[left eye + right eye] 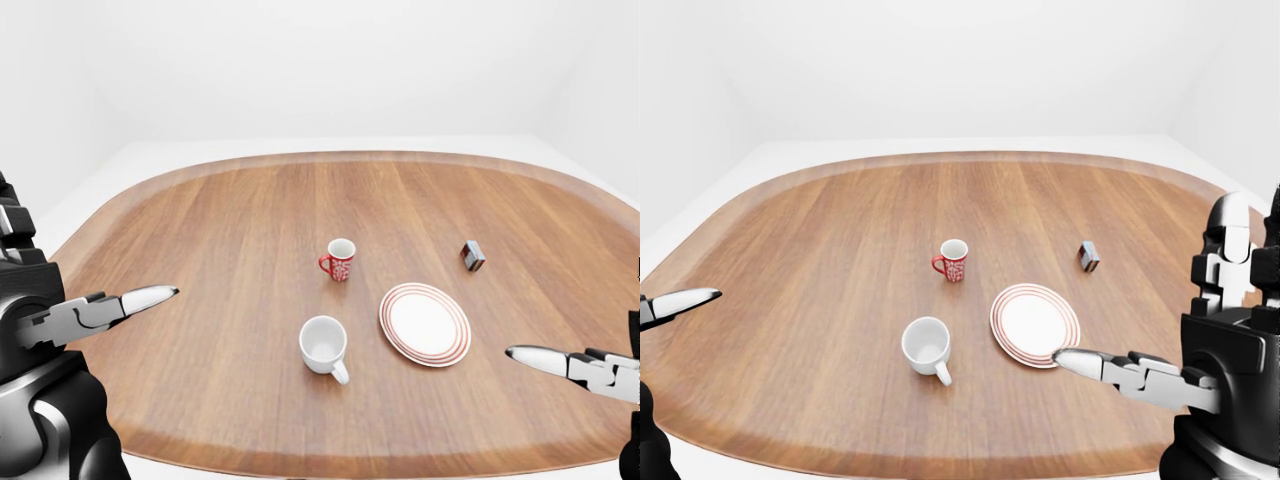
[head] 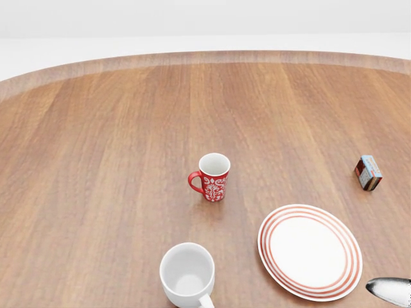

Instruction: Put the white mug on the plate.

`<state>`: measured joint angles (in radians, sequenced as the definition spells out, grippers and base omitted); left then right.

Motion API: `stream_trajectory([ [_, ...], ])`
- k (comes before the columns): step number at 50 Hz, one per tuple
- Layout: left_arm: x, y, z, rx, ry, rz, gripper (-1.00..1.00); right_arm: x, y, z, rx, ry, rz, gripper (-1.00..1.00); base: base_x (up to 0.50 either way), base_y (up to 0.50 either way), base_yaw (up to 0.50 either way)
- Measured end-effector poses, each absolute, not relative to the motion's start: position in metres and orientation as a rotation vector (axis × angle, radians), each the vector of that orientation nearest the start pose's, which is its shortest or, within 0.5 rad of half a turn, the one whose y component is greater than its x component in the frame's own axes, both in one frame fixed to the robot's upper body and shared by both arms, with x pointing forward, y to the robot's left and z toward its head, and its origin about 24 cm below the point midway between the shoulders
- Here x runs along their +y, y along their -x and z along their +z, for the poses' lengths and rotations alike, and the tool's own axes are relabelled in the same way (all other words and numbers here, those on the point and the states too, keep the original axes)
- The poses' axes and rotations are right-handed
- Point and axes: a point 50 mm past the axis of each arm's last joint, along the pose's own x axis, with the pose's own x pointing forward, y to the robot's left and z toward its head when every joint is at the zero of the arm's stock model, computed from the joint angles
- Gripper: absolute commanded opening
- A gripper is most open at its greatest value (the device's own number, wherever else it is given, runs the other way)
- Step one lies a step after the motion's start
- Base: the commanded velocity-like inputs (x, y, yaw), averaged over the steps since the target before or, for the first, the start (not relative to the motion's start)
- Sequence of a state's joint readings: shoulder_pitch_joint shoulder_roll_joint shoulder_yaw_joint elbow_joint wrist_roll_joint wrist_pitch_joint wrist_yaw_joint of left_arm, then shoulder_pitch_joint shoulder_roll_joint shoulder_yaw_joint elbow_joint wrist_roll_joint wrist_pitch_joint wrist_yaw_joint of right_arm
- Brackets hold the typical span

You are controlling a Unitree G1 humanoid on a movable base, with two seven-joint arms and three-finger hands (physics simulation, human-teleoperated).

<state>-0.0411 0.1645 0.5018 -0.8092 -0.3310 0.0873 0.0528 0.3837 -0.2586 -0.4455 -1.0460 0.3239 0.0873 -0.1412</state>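
1. My left hand (image 1: 95, 312) hangs at the left edge of the left-eye view, over the table's near-left rim, one finger stretched out straight and pointing right toward the mugs; it is open and grips nothing.
2. My right hand (image 1: 1140, 372) reaches in from the right of the right-eye view, its extended finger (image 1: 1080, 361) pointing left, the tip just beside the lower right rim of the plate (image 1: 1034, 325); this hand too is spread, holding nothing (in the head view only a silver fingertip shows at the bottom right corner).
3. Both hands hover apart from every object on the oval wooden table (image 1: 220, 240), which stands in a plain white room.
4. The white mug (image 1: 323, 346) stands upright between my two hands, well right of my left fingertip and left of the plate, handle toward the view's bottom right; its inside looks empty.
5. The red patterned mug (image 2: 212, 177) stands above it in the view, upright.
6. The plate, white with red rings, lies bare.
7. A small box (image 2: 368, 172) sits above my right hand.
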Motion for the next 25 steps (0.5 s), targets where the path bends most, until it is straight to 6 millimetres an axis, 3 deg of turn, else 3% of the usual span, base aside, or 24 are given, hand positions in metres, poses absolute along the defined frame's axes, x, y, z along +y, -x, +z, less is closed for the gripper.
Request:
stream_trajectory([
  [13,0.241,-0.172,0.231,-0.839,-0.009,0.304,1.00,-0.218,-0.131,0.223,-0.703,0.208,-0.241,1.00,0.00,0.00,0.00],
  [20,0.239,-0.172,0.231,-0.839,-0.012,0.301,1.00,-0.208,-0.141,0.264,-0.881,0.155,-0.109,1.00,0.00,0.00,0.00],
  [25,0.239,-0.173,0.231,-0.838,-0.013,0.299,1.00,-0.179,-0.147,0.300,-1.054,0.146,0.142,1.00,0.00,0.00,0.00],
])
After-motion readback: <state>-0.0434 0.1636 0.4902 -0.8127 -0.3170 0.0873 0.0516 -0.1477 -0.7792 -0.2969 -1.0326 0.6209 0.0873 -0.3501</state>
